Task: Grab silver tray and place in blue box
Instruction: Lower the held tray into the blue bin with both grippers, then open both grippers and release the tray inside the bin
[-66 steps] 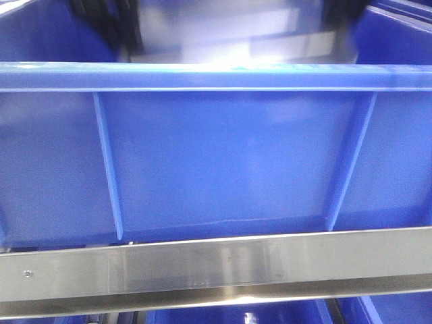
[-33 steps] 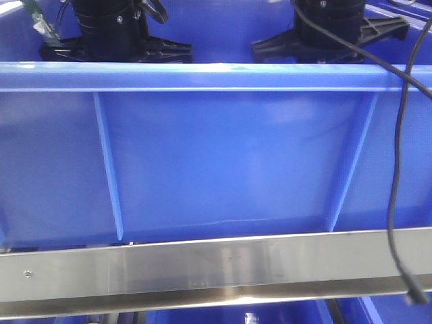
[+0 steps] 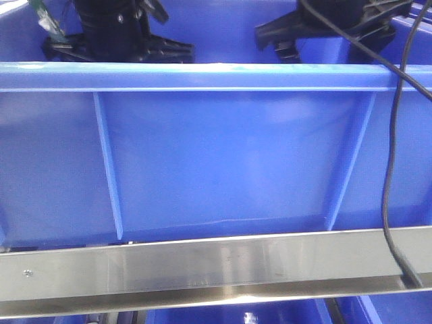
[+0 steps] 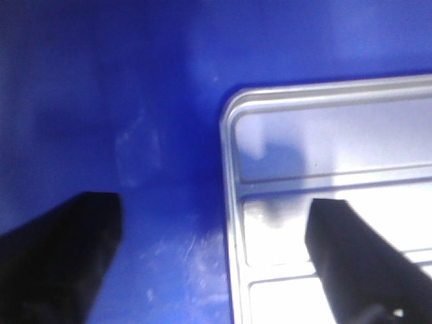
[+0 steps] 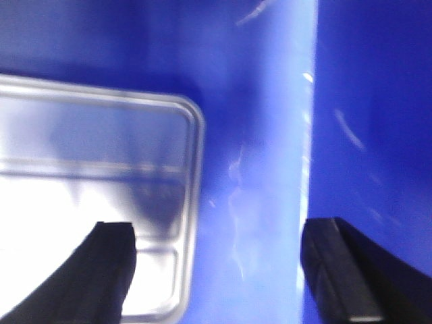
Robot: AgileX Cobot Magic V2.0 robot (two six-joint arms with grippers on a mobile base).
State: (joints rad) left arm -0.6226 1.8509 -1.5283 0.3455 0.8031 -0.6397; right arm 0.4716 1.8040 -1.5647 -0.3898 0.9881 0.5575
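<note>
The silver tray lies flat on the floor of the blue box, shiny, with a raised rim and ridges. In the left wrist view my left gripper is open and straddles the tray's left rim, one finger over the tray and one over the blue floor. My right gripper is open too. It straddles the tray's right rim, holding nothing. In the front view both arms, left and right, reach down behind the box's near rim, which hides the tray.
A steel rail runs across in front of the box. A black cable hangs down over the box's right side. The box's inner wall stands close to my right gripper's outer finger. Another blue bin sits at the far right.
A second ago a blurred shiny tray moved above the box rim; it has dropped out of the front view. Since half a second ago the right arm has risen and tilted.
</note>
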